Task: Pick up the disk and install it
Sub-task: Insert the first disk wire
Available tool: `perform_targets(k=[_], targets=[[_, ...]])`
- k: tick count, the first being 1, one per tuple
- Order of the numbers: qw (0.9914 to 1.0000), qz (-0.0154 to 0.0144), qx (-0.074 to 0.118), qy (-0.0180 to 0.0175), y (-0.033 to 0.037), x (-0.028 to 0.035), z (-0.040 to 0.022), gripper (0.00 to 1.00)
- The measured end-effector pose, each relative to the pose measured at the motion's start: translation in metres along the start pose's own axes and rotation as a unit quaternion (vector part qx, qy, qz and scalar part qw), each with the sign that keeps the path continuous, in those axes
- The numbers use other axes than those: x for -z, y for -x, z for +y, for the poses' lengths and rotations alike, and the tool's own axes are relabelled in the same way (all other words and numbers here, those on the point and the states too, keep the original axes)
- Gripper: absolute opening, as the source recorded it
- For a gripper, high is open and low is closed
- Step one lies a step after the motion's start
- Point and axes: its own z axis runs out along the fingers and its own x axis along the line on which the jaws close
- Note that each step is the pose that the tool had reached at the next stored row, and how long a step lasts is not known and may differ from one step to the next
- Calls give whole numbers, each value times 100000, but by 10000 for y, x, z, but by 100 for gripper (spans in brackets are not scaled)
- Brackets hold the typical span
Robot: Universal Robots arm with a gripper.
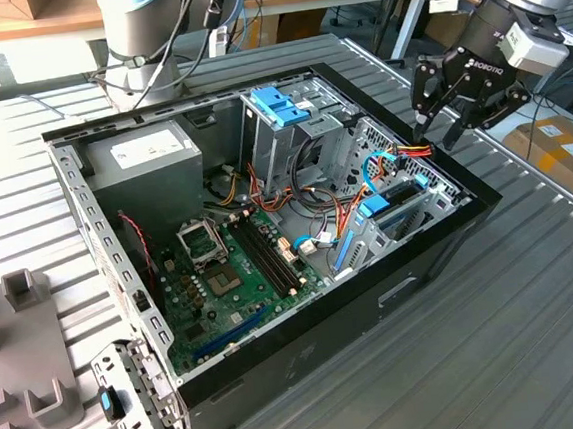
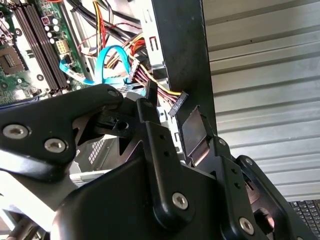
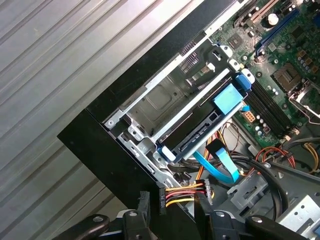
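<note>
Partly seated in its bay, the disk (image 3: pixel 200 132) lies below the open, empty tool (image 1: pixel 455 109).

Fig. Print in the scene. White lettering stands on the black body of my gripper (image 1: pixel 440 127), a maker's mark, not transcribed here. The white label (image 1: pixel 150 146) on the grey power supply (image 1: pixel 184 168) and the labels on the cardboard box (image 1: pixel 560 146) carry print too small to read. No number or sign is legible.
</note>
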Motion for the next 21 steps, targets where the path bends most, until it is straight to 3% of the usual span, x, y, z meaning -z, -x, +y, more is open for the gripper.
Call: perform_targets(k=[21], targets=[[100000,4,8,6,-40,-40,40,48]])
